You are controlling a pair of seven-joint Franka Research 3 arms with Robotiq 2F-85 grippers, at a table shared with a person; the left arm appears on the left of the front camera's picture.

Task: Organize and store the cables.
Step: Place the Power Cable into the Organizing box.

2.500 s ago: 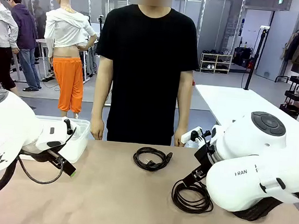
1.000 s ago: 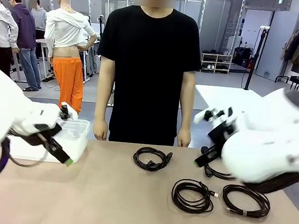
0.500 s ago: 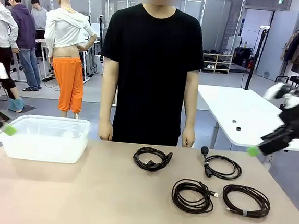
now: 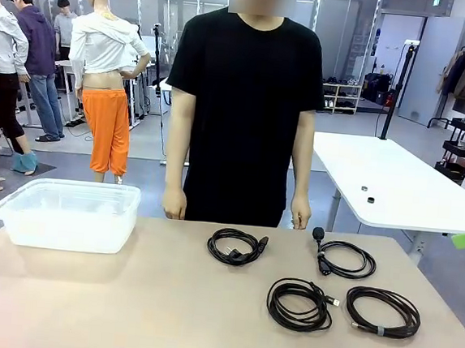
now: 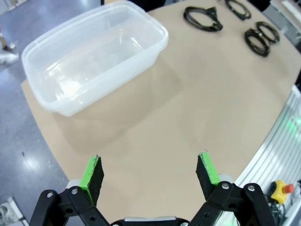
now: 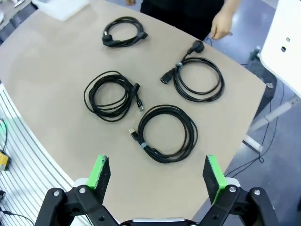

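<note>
Left gripper (image 5: 149,157), right gripper (image 6: 156,162): both spread wide, empty, hanging above table. Four thin black coiled cables (image 6: 142,146) lie loose on tan tabletop (image 4: 123,311), none stored. Clear plastic bin (image 4: 66,212) far left, empty. Whole job left.

I'm seeing the left pincer (image 5: 149,165) showing black linked fingers tipped with bright green pads (image 5: 208,168), small silver screws (image 5: 222,186) glinting at the joints. The right pincer (image 6: 156,170) is showing the same black-and-green build. The person (image 4: 246,110) facing me is wearing a plain black short-sleeved T-shirt (image 4: 250,70).
</note>
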